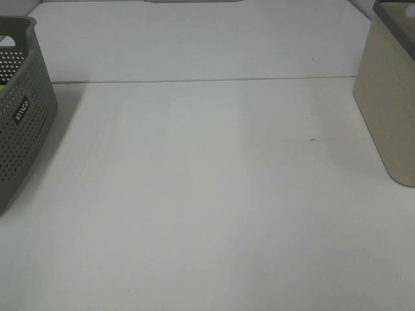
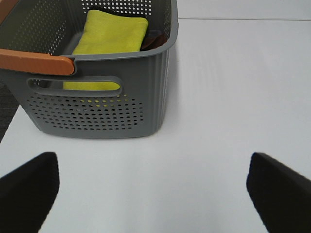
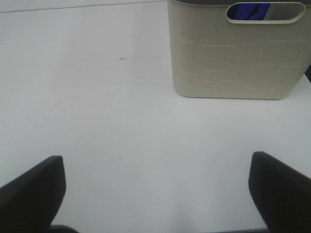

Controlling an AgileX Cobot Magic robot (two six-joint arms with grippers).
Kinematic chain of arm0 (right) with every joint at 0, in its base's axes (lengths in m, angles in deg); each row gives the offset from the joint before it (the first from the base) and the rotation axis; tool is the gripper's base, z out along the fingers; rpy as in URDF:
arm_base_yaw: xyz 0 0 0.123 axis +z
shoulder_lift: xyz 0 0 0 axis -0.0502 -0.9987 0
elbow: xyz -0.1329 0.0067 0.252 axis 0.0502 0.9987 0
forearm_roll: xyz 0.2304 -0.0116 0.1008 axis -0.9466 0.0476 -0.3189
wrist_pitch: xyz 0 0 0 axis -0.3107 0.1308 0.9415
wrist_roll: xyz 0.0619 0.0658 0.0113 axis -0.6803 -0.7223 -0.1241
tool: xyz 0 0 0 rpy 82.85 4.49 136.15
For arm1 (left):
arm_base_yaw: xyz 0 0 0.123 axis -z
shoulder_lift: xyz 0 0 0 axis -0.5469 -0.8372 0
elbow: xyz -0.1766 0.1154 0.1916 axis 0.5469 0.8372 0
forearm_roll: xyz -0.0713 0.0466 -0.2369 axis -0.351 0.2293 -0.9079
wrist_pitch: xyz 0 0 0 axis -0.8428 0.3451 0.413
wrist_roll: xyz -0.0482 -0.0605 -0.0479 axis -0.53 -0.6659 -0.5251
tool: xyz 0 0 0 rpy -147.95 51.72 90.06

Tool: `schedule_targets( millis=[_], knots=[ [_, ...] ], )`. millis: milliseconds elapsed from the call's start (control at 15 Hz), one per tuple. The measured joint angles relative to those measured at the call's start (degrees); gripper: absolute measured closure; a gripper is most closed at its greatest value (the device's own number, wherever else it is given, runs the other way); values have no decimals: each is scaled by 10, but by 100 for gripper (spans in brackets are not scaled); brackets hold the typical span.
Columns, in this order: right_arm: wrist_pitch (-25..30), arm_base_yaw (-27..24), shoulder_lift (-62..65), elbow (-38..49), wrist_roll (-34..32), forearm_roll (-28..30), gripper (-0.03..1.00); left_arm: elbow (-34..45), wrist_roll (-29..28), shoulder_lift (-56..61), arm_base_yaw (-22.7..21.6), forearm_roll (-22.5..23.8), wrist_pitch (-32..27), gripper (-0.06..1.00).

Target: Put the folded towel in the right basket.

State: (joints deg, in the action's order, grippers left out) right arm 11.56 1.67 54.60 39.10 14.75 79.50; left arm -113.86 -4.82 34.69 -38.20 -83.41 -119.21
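A white table (image 1: 207,207) carries 2 baskets: grey basket (image 1: 19,110), beige basket (image 1: 392,97).

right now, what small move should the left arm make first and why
Probably ease the open left tool forward and over the grey perforated plastic basket. The folded yellow towel lies inside it, and both tools are empty, so nothing can go to the beige basket yet.

Neither arm is seen in the high view. In the left wrist view, the left end effector (image 2: 154,194) is held spread wide, nothing being gripped between its dark fingers (image 2: 26,187). The right end effector (image 3: 155,191) is likewise spread wide and empty, both being held above the tabletop (image 2: 218,97).
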Motion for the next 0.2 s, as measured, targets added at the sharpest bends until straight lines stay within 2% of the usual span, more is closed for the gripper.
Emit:
schedule_targets(
  millis=[200],
  knots=[
    [0, 0, 0, 0, 0, 0, -1, 0, 0, 0, 0, 0, 0, -3]
  ],
)
